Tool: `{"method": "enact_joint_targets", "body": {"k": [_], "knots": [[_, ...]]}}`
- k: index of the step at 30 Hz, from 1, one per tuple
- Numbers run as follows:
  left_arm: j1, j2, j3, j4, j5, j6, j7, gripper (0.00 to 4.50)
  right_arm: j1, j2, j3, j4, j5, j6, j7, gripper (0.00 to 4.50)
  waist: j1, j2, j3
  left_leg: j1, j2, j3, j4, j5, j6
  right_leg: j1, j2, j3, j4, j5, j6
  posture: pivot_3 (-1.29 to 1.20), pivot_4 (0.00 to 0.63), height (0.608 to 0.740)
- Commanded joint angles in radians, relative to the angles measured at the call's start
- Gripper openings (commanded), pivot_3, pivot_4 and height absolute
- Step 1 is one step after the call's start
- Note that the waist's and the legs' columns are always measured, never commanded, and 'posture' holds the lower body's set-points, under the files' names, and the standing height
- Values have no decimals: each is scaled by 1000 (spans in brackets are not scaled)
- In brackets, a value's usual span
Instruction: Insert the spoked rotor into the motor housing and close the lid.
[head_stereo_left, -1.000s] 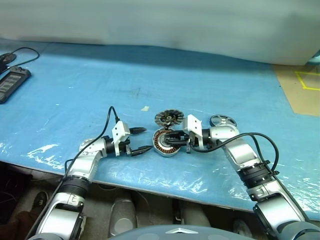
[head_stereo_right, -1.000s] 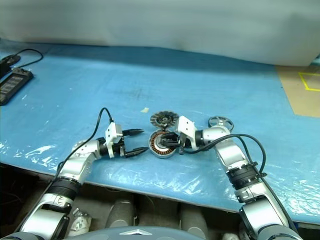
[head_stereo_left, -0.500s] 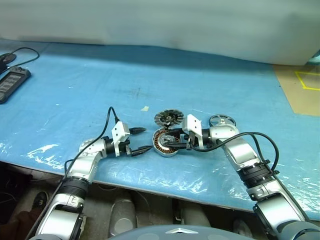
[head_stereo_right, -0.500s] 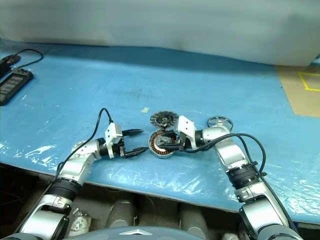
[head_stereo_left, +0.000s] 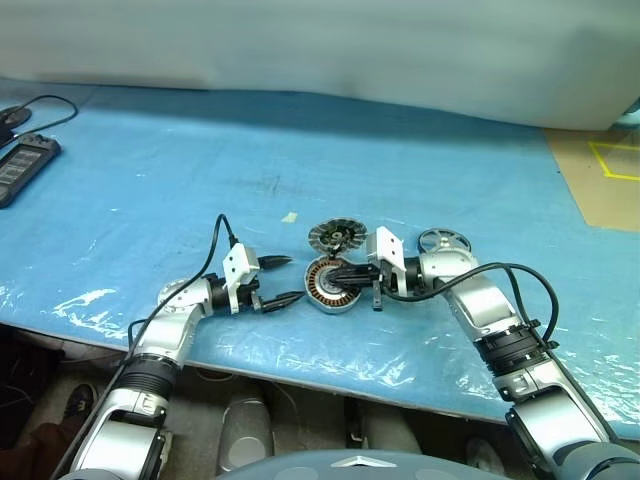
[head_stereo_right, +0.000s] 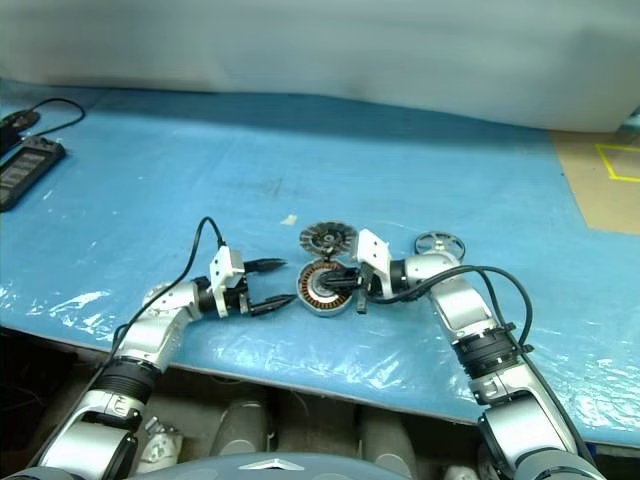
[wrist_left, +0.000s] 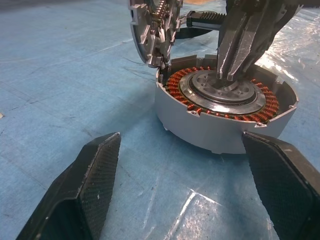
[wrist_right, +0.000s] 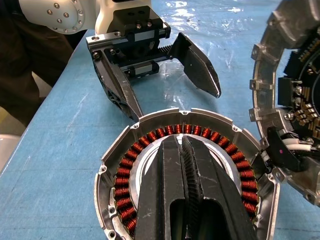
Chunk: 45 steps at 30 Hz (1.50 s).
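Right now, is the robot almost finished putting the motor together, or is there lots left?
Lots left. The motor housing lies open on the blue table, its hinged lid standing up beside it. The right gripper, shut and holding nothing, rests over the housing's silver centre. The left gripper waits open beside it. The spoked rotor lies on the table behind the right arm, so inserting it and closing the lid remain.

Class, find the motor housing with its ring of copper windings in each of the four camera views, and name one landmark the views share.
Left eye view: motor housing, centre, between the grippers.
Right eye view: centre, just below the hinged lid.
Left wrist view: upper right, the shut right gripper above its hub.
Right wrist view: lower centre, under the right gripper's fingers.
Shared landmark: the lid.
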Motion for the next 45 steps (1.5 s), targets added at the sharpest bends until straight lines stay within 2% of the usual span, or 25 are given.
{"method": "enact_joint_targets", "body": {"k": [1, 20, 45], "knots": [[-3, 2, 6, -28, -7, -12, 3, 4085, -4, -3, -15, -3, 7, -14, 1, 21, 0, 0, 0, 0, 0, 0, 0, 0, 0, 0, 0, 0, 0, 0, 0, 0, 150, 740], [8, 7, 8, -33, -7, -15, 17, 4085, -9, -89, 83, 62, -160, -122, 9, 21, 0, 0, 0, 5, 0, 0, 0, 0, 0, 6, 0, 0, 0, 0, 0, 0, 150, 740], [16, 8, 7, -37, -9, -12, 15, 4085, 29, -115, 142, 54, -218, -163, 6, 21, 1, -1, 0, 9, -1, 0, -2, 0, 0, 10, -5, 0, -2, -1, 1, 0, 150, 740]]}}
